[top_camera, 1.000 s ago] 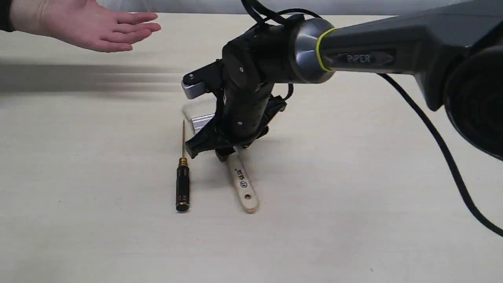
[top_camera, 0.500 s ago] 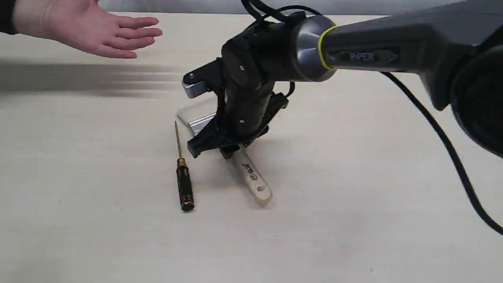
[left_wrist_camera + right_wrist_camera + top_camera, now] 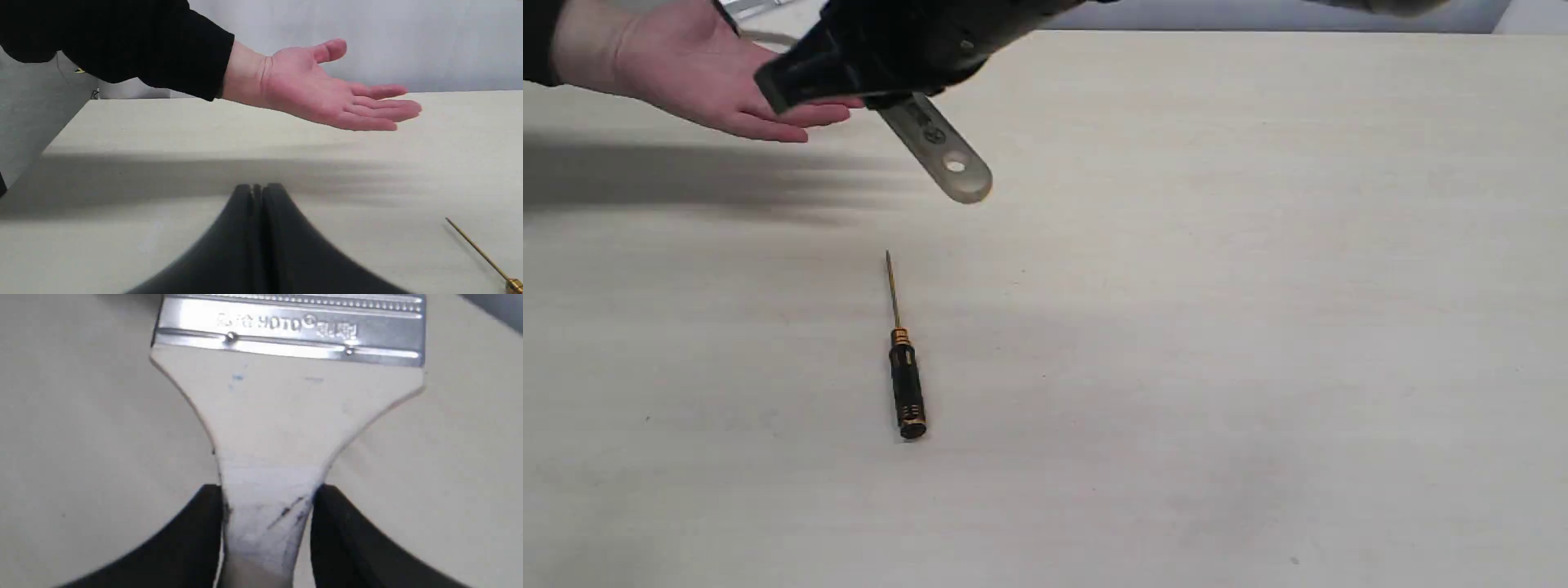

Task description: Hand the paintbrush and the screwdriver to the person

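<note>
Screwdriver (image 3: 904, 371) lies near-centre on the bench (image 3: 1258, 367), long axis near-to-far w/ shaft pointing far, untouched; L tool (image 3: 258, 190) is pressed together on nothing, not touching it. Farther & off the bench, R tool (image 3: 269, 494) pinches the paintbrush (image 3: 286, 412) at its handle neck, handle end angled near-right, head toward the person's hand (image 3: 678, 69), open palm-up at far left, just beside that tool. Bristles are cut off in every view, so whether the head touches the palm I can't tell.
</note>
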### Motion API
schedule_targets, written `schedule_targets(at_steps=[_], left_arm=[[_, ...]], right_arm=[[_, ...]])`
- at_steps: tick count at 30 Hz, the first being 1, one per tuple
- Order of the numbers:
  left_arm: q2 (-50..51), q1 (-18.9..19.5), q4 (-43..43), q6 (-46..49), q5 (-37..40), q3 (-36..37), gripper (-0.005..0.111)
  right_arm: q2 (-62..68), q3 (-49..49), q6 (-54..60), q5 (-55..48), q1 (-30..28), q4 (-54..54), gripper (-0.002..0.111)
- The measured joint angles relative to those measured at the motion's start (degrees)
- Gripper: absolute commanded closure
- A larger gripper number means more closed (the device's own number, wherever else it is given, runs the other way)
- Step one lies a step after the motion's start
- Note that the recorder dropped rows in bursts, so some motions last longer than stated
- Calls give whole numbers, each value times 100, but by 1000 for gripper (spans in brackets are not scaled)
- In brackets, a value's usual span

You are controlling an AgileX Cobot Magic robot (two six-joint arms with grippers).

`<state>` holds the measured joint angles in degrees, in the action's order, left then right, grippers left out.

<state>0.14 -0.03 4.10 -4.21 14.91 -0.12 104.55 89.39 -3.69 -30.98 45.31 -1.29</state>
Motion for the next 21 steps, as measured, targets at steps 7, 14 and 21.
schedule_targets(at_steps=[7, 14, 21], left_arm=[[0, 0, 0, 0, 0, 0, 107], [0, 0, 0, 0, 0, 0, 107], [0, 0, 0, 0, 0, 0, 107]], right_arm=[[1032, 1059, 767, 75, 8, 677, 102], [2038, 1898, 965, -119, 8, 728, 62], [1984, 2003, 995, -1125, 8, 747, 59]])
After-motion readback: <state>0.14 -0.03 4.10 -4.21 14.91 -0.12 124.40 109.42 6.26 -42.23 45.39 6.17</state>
